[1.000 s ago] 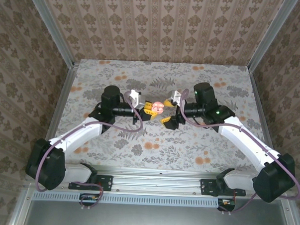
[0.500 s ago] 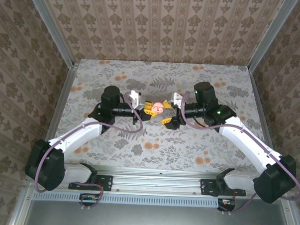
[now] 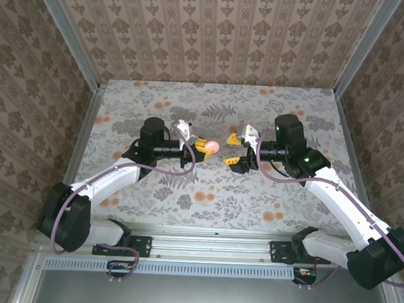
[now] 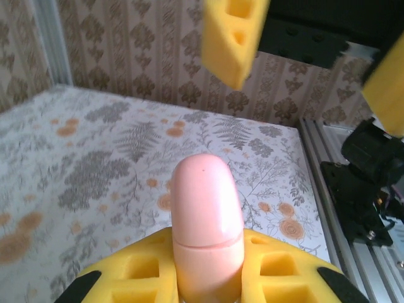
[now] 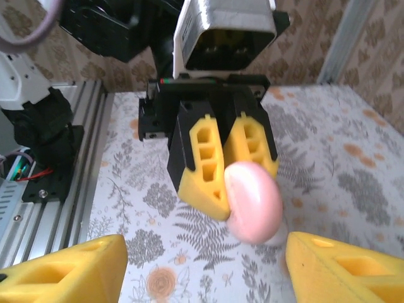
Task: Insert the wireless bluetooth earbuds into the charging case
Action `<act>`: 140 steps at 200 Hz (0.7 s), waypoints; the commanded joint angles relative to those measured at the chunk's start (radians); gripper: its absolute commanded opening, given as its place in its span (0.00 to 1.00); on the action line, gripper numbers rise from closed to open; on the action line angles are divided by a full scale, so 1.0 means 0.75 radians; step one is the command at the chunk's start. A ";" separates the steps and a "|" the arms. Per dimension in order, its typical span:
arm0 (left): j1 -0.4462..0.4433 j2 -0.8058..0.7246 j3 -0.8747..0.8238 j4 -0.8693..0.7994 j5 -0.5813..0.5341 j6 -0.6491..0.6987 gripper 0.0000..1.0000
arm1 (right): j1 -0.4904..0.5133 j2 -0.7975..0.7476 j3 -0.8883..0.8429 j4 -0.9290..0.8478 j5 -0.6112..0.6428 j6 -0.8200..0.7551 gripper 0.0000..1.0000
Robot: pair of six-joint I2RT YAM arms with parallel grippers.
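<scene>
A floral-printed surface [image 3: 206,199], walled in patterned wallpaper, lies beneath two arms that face each other over its middle. The left gripper [image 3: 201,147] is pressed together on the base of a pink charging case [image 3: 212,146], whose long axis runs straight out from the fingers, with the rounded end aimed toward the surface's right edge and the seam looking closed. The right gripper [image 3: 233,149] is the free one, its yellow fingers spread, level with the case and just beside its rounded end without touching.
</scene>
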 commanded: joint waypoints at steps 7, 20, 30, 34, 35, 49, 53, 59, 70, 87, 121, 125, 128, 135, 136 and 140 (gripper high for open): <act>-0.032 0.101 -0.011 0.044 -0.168 -0.381 0.09 | -0.031 -0.081 -0.103 0.076 0.151 0.194 0.68; -0.063 0.159 0.009 0.015 -0.254 -0.506 0.09 | -0.031 -0.117 -0.156 0.120 0.254 0.316 0.71; -0.086 0.211 0.032 0.002 -0.298 -0.600 0.09 | -0.031 -0.141 -0.182 0.121 0.322 0.389 0.73; -0.093 0.233 0.041 -0.007 -0.319 -0.639 0.09 | -0.032 -0.149 -0.189 0.118 0.349 0.421 0.73; -0.094 0.240 0.043 -0.011 -0.326 -0.650 0.08 | -0.032 -0.150 -0.191 0.117 0.356 0.428 0.73; -0.110 0.324 0.093 -0.065 -0.404 -0.794 0.08 | -0.032 -0.170 -0.209 0.091 0.465 0.556 0.76; -0.113 0.348 0.109 -0.077 -0.415 -0.835 0.08 | -0.036 -0.173 -0.213 0.075 0.490 0.584 0.76; -0.119 0.382 0.136 -0.102 -0.421 -0.891 0.08 | -0.038 -0.177 -0.221 0.050 0.529 0.621 0.77; -0.134 0.431 0.191 -0.189 -0.448 -0.948 0.08 | -0.042 -0.183 -0.236 0.021 0.593 0.674 0.78; -0.164 0.488 0.293 -0.371 -0.509 -0.989 0.07 | -0.052 -0.191 -0.269 0.003 0.642 0.717 0.78; -0.192 0.604 0.436 -0.565 -0.586 -1.098 0.09 | -0.063 -0.223 -0.321 0.047 0.650 0.775 0.78; -0.192 0.619 0.445 -0.570 -0.584 -1.113 0.09 | -0.063 -0.227 -0.325 0.050 0.650 0.780 0.78; -0.194 0.631 0.452 -0.575 -0.585 -1.122 0.09 | -0.064 -0.229 -0.328 0.052 0.650 0.784 0.78; -0.193 0.660 0.469 -0.588 -0.586 -1.137 0.09 | -0.064 -0.233 -0.332 0.056 0.647 0.791 0.78; -0.193 0.664 0.470 -0.591 -0.586 -1.138 0.09 | -0.064 -0.234 -0.333 0.055 0.647 0.792 0.78; -0.193 0.679 0.480 -0.597 -0.584 -1.146 0.09 | -0.065 -0.238 -0.336 0.055 0.646 0.793 0.78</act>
